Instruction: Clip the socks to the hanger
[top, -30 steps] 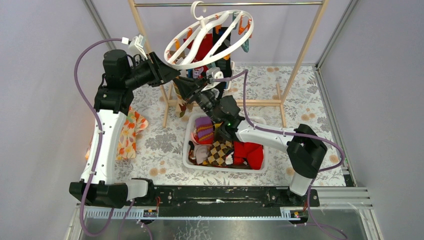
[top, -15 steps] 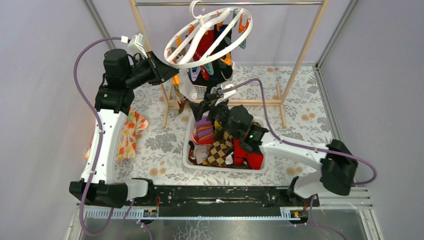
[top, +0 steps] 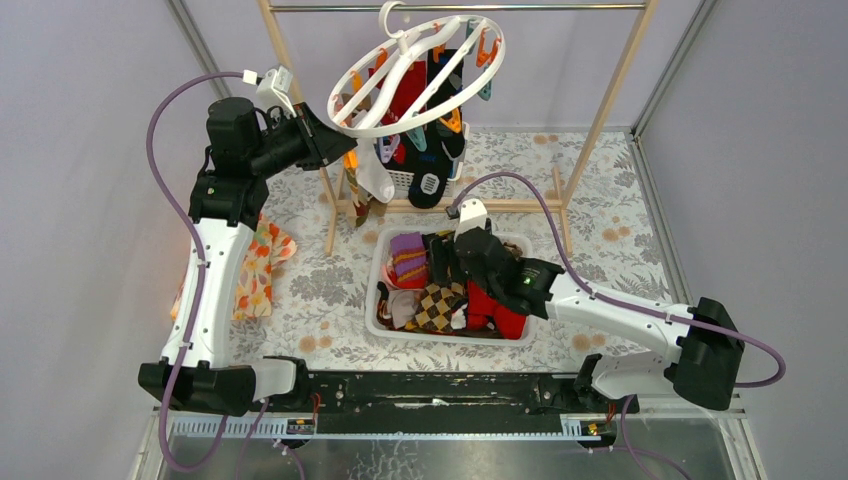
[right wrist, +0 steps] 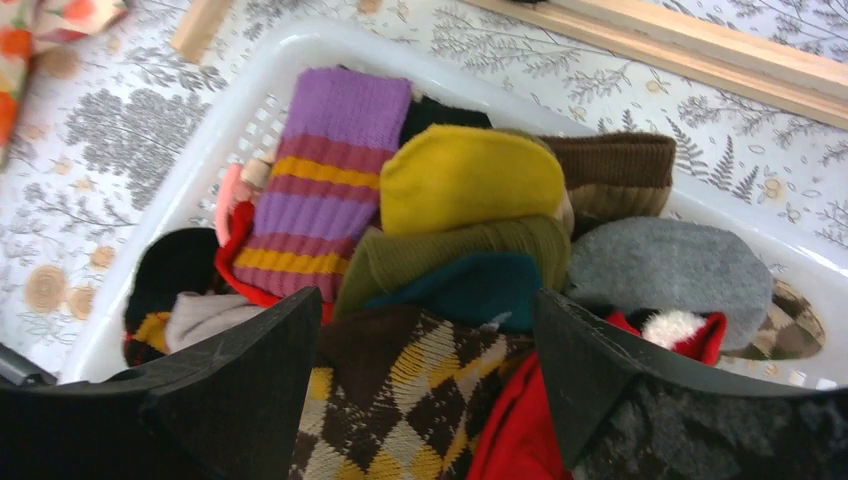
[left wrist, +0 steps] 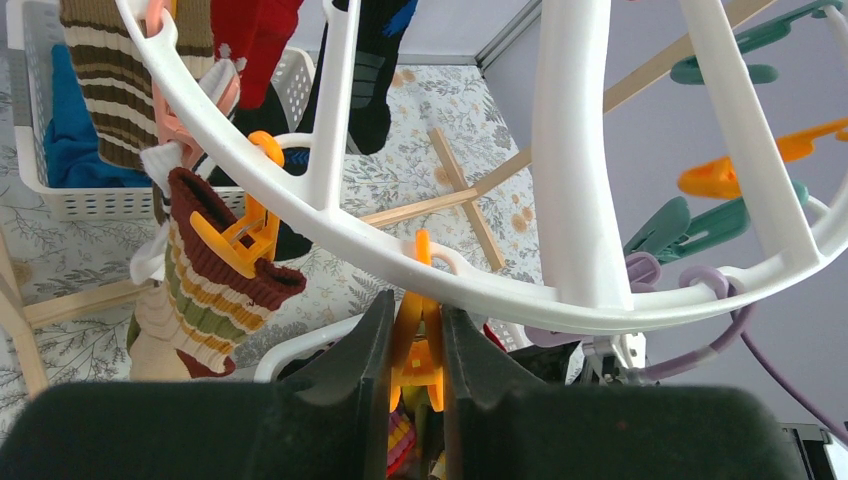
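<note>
My left jaws pinch nearly shut on an orange plastic clip (left wrist: 415, 350) under the white plastic oval ring hanger (left wrist: 570, 200) at twelve o'clock; its tip is hidden, possibly empty. My right jaws gape wide, empty, over mixed-colour fabric socks (right wrist: 320, 190) in a white plastic basket (right wrist: 235, 130), six o'clock from the hanger.

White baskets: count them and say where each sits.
2. One basket sits before the wooden rack, full of socks; the other stands behind it, partly hidden by hung socks.
</note>
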`<move>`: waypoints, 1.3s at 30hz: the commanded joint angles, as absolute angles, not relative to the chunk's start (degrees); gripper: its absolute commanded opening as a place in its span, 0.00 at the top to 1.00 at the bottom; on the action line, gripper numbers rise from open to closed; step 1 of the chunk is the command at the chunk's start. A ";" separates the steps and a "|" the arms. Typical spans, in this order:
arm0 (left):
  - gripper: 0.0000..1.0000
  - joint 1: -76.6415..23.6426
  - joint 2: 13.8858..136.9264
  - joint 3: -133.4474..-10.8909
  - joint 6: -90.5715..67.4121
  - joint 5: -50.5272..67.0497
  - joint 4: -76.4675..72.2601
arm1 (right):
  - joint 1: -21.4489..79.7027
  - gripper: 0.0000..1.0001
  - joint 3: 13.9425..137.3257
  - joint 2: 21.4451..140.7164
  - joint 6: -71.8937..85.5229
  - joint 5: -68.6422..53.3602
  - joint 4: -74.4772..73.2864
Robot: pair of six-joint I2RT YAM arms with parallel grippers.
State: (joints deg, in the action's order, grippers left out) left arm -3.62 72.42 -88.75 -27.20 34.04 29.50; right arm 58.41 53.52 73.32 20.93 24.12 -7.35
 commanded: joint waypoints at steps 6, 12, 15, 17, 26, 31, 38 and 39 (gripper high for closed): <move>0.99 -3.74 72.38 -89.60 -25.50 34.53 30.41 | 58.45 0.21 64.10 83.49 16.97 30.56 -12.70; 0.99 -3.69 72.40 -89.49 -25.55 34.91 30.16 | 58.36 0.23 68.75 88.53 14.17 36.20 -13.40; 0.99 -3.69 72.50 -89.58 -25.90 35.21 29.85 | 58.37 0.24 69.73 89.69 14.06 38.19 -13.56; 0.99 -3.69 72.66 -89.48 -26.16 35.37 29.71 | 58.37 0.26 69.95 90.22 13.60 38.58 -12.99; 0.99 -3.69 73.13 -88.19 -26.08 36.49 29.09 | 58.36 0.90 72.73 92.30 14.12 34.55 -11.12; 0.99 -3.69 74.16 -89.94 -25.74 36.59 29.91 | 58.49 1.00 75.84 89.19 13.82 29.86 -9.38; 1.00 -3.60 73.38 -89.60 -24.74 35.13 30.99 | 59.07 1.00 76.41 80.58 13.61 20.17 -4.61; 1.00 -3.60 73.34 -89.46 -24.64 34.97 31.02 | 59.28 1.00 76.16 79.52 13.86 18.94 -3.77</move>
State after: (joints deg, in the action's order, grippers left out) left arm -3.62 73.71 -88.92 -25.98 35.88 29.74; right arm 58.41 72.36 87.26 13.69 26.09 -13.34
